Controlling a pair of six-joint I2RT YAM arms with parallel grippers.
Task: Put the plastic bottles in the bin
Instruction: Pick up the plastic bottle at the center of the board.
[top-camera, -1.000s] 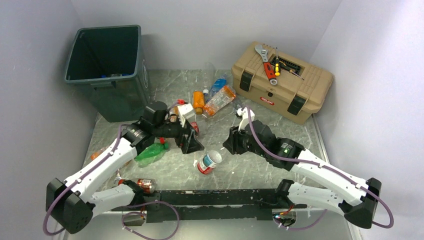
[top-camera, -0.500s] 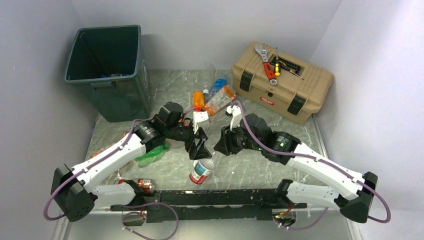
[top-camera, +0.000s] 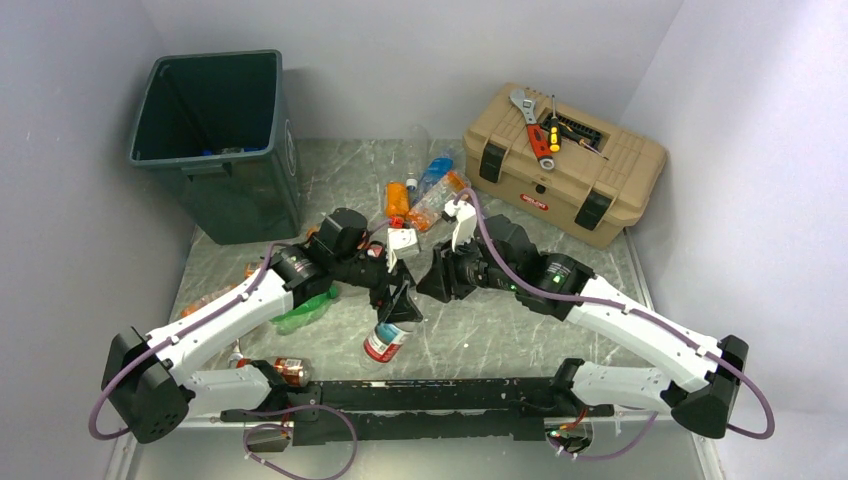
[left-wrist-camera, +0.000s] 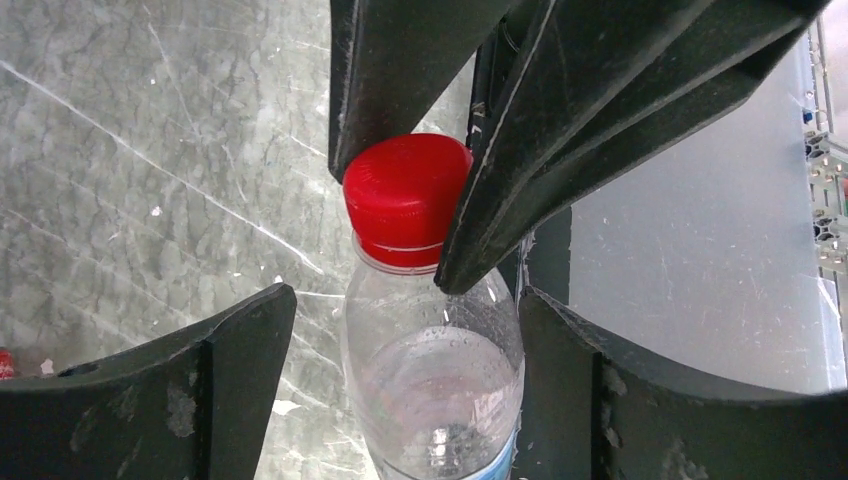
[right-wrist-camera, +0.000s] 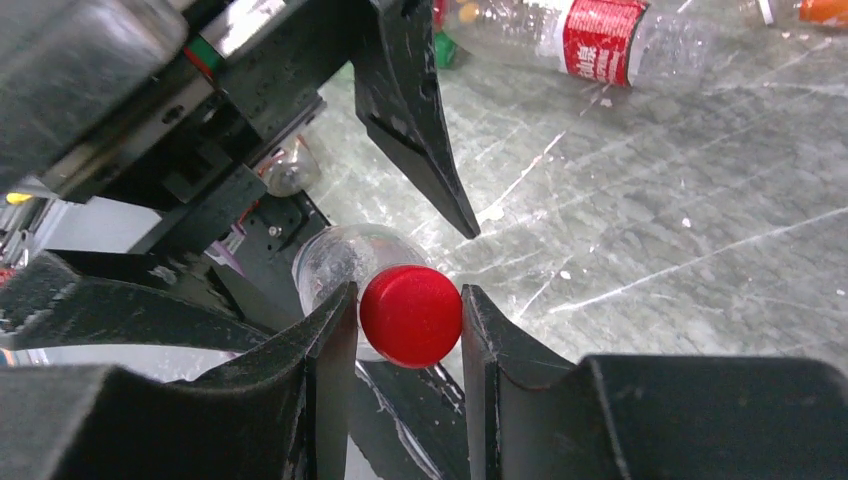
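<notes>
A clear bottle (top-camera: 383, 341) with a red cap (right-wrist-camera: 410, 315) and a blue-edged label hangs tilted just above the table's middle. My right gripper (right-wrist-camera: 410, 322) is shut on that cap, one finger on each side. My left gripper (left-wrist-camera: 405, 385) is open, its two fingers (left-wrist-camera: 235, 375) flanking the bottle's (left-wrist-camera: 430, 385) shoulder, with a gap on the left side. In the top view the two grippers meet nose to nose, left (top-camera: 398, 300) and right (top-camera: 428, 283). The bin (top-camera: 215, 140) stands at the far left, open, a few items at its bottom.
More bottles lie in a pile (top-camera: 428, 190) behind the grippers. A green bottle (top-camera: 300, 310) lies under the left arm and a red-labelled one (top-camera: 290, 371) near the front rail. A tan toolbox (top-camera: 560, 165) with tools on its lid stands at the far right.
Both arms have closed in on each other. The right gripper has carried the bottle left and nearer, and the left gripper's jaws now straddle its body and have narrowed a little.
</notes>
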